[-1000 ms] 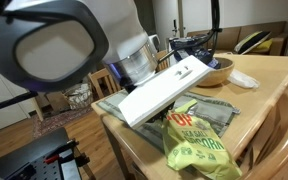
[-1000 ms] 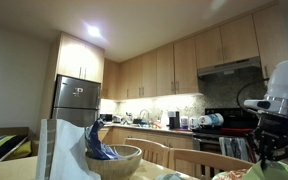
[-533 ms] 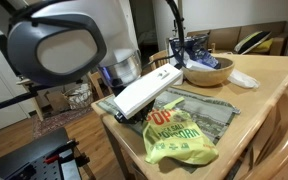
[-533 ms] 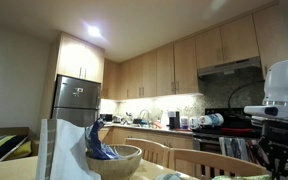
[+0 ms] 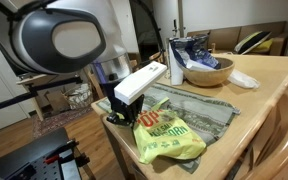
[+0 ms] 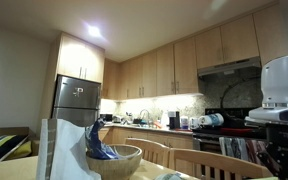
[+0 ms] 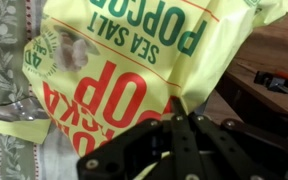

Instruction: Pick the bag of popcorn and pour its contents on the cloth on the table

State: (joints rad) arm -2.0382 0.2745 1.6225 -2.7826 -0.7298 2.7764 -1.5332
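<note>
The bag of popcorn (image 5: 170, 136) is lime green with orange-red lettering. It lies on the grey-green patterned cloth (image 5: 206, 108) near the table's (image 5: 269, 85) front corner. In the wrist view the bag (image 7: 134, 60) fills most of the frame, with the cloth (image 7: 2, 70) at the left and the wooden floor (image 7: 276, 45) at the right. My gripper (image 7: 177, 108) is shut, pinching the bag's edge between its black fingers. In an exterior view the gripper (image 5: 131, 114) is at the bag's left end. The popcorn pieces are hidden inside the bag.
A wooden bowl (image 5: 206, 72) holding a blue-and-white bag (image 5: 190, 50) stands behind the cloth and also shows in an exterior view (image 6: 117, 158). A clear wrapper (image 5: 243, 79) lies beside it. A chair back (image 5: 272, 130) stands at the table's near side. My arm's body (image 6: 284, 85) shows at the right.
My arm has swung left and down towards the table's corner. The bag has slid left along the cloth with the gripper, towards the table's edge.
</note>
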